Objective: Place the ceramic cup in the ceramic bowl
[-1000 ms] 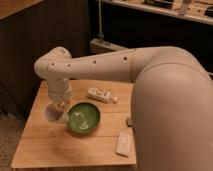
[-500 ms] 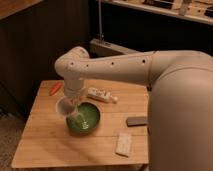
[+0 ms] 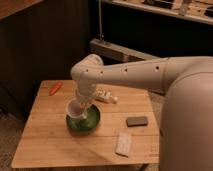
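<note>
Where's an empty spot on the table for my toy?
The front-left corner of the table is bare, bordered by the green bowl and the flat white pad. The middle is crowded: the end effector is at the white cup over the bowl, with a dark block nearby.

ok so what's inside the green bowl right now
The white cup hangs over the bowl's left side, under the gripper. Bare green shows to its right. Cup and gripper cover the rest, so any contact underneath is hidden.
</note>
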Available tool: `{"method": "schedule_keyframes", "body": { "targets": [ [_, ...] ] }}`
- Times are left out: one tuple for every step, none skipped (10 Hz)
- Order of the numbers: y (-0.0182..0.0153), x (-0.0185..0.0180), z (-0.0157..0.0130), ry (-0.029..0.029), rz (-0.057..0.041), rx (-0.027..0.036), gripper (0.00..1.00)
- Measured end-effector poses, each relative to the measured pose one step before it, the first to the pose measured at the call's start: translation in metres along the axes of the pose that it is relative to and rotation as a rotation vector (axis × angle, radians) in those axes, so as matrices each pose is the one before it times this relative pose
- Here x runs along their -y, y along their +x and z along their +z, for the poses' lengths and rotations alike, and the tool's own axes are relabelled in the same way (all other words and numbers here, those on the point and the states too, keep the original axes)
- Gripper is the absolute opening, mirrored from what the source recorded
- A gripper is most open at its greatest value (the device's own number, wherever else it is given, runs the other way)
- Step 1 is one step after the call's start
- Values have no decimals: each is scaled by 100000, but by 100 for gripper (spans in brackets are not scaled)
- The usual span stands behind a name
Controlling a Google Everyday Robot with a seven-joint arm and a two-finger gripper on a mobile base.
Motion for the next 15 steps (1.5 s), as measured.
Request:
{"method": "schedule_keyframes", "body": {
  "targets": [
    [-130,129,112,-266,344,346,14],
    [1,-36,610,-54,1586,-311,18],
    [20,85,603,386,364,-189,25],
    [-147,-265,639,434,-311,16,33],
    [-117,-740,481,-357,-854,-279,41],
    [22,355,8,209,436,131,43],
    [-63,693,155,820,474,409,43],
    [-3,-304,309,-170,70,-49,43],
    [29,-138,392,4,264,-69,43],
    [-107,206,223,361,173,242,43],
    [-44,70,320,299,43,178,44],
    [66,-365,207,-455,-390,-308,53],
    [-72,330,105,326,292,142,63],
    [-8,153,-53,163,17,212,68],
    [12,-347,-117,-176,-555,57,70]
  ]
}}
